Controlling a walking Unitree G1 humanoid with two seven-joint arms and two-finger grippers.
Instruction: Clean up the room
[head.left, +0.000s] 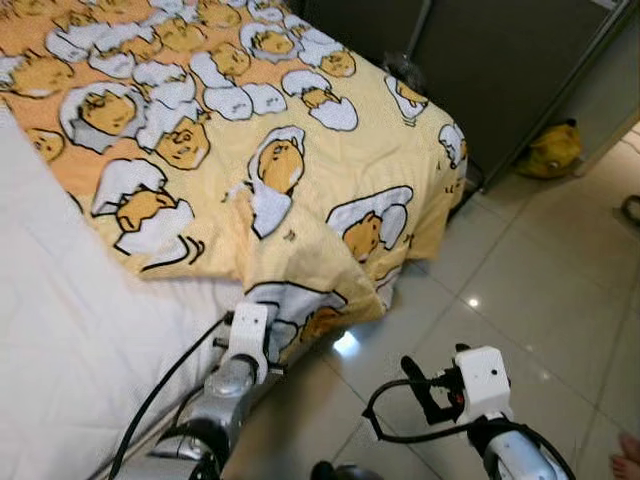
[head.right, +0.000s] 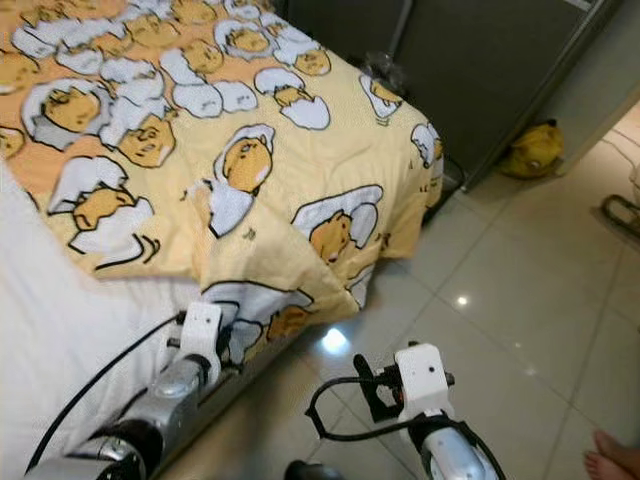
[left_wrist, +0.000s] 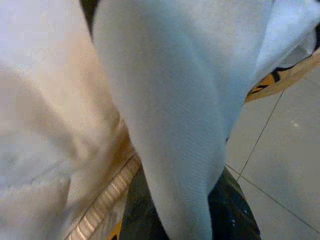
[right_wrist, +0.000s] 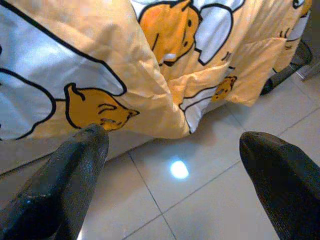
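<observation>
White mattress sheet (head.left: 60, 330) occupies the left of the head views, bare where the cover stops short. Its near and left limits are cut off by the frame edge.

Yellow cartoon-print blanket (head.left: 260, 150) lies spread over the bed, running from the far left to the bed's corner, where it drapes over the side toward the tiled floor (head.left: 520, 290). One corner of the blanket is bunched into a raised fold at the near edge of the bed.

Left gripper (head.left: 262, 312) sits at that fold, its fingers on either side of the fabric, which is held between them. The left wrist view is pressed against pale cloth, blurred, with the dark fingers at the bottom and a strip of blanket and floor tile at one edge.

Right gripper (right_wrist: 175, 150) hangs over the floor just beside the bed, fingers (right_wrist: 75, 165) spread wide apart, holding nothing, pointed at the hanging blanket hem.

Dark cabinet or wall panels (head.left: 500, 70) stand beyond the bed. A yellow bag-like object (head.left: 550, 148) lies on the floor at their base; detail too small to confirm. A person's bare toes (head.right: 610, 462) enter at the lower right corner, otherwise cut off.
</observation>
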